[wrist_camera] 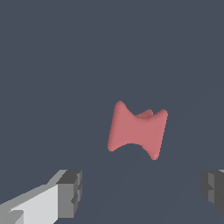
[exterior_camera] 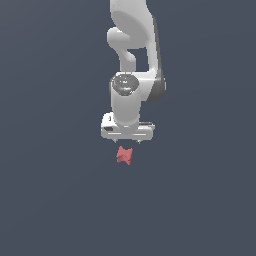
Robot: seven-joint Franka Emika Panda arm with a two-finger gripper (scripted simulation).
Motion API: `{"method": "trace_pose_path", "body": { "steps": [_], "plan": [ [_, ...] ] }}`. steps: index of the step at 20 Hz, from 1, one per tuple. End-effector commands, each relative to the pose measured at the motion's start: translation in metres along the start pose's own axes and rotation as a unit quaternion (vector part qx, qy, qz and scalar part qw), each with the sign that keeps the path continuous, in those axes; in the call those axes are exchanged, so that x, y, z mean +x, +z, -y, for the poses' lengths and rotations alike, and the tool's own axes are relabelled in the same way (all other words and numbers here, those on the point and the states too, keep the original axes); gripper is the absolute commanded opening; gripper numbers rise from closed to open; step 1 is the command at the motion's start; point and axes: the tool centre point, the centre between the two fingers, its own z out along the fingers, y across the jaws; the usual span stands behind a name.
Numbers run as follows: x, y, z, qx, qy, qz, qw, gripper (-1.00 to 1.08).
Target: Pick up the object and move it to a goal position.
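The object is a small matte red block (exterior_camera: 124,155) with concave sides and rounded corner lobes, lying on the dark grey ground just below the arm's hand in the exterior view. In the wrist view the object (wrist_camera: 137,130) shows between and beyond the two fingers; its central hole does not show. My gripper (exterior_camera: 128,141) hangs pointing down right above the block, apart from it. Its fingers (wrist_camera: 70,193) stand wide apart, wider than the block, with nothing between them.
The white arm (exterior_camera: 134,60) rises from the hand toward the top of the exterior view. The ground (exterior_camera: 50,200) is a plain dark grey surface with nothing else on it in either view.
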Motion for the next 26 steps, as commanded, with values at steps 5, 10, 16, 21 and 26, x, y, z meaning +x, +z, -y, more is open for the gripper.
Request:
{"method": "trace_pose_path", "body": {
  "steps": [5,10,16,21,26],
  "plan": [
    [0.014,0.024,-0.006,-0.002,0.060,-0.010,0.9981,1.00],
    [0.020,0.036,-0.010,-0.003,0.089,-0.015,0.9959,1.00],
    [0.021,0.040,-0.011,-0.003,0.096,-0.016,0.9952,1.00],
    [0.022,0.049,-0.010,-0.003,0.097,-0.016,0.9952,1.00],
    [0.022,0.076,-0.011,-0.003,0.098,-0.017,0.9950,1.00]
  ]
}}
